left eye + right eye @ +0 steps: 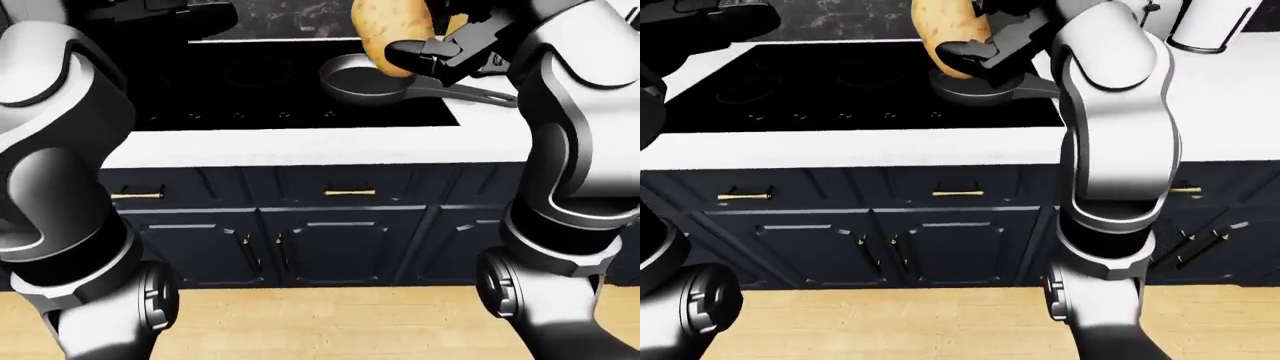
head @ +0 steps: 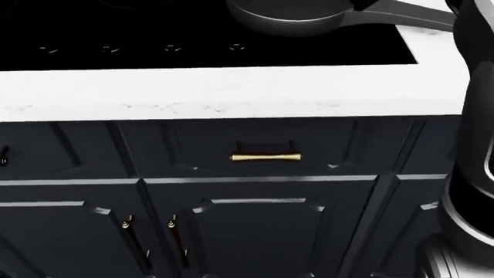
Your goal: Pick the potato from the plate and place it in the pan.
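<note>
The white counter edge (image 2: pixel 231 92) is seen running straight across the head view, with the black stove (image 1: pixel 250 82) set into it above and dark cabinet doors (image 2: pixel 255 231) with brass handles (image 2: pixel 266 157) below. In the left-eye view a strip of wooden floor (image 1: pixel 330 322) is shown along the bottom, and open stove surface is left to the left of the pan (image 1: pixel 365 81). The pan is found at the right part of the stove, its long handle (image 1: pixel 475 94) pointed toward the view's right and lying over the counter. In the right-eye view a white upright object (image 1: pixel 1205 26) is glimpsed at the top right on the counter; what it is cannot be told. The space near the pan is crowded by the right arm (image 1: pixel 1115 112), which rises from the bottom of that view and bends across the pan's handle. The potato (image 1: pixel 392 34) is held up in the right hand (image 1: pixel 445 49), above the pan and partly over its rim, not touching it. Dark fingers (image 1: pixel 415 54) are closed against the potato's lower side, pinching it. The left hand (image 1: pixel 185 15) is seen only as a dark shape at the top left of the left-eye view, above the stove's far edge; whether its fingers are spread or pressed together cannot be told.
</note>
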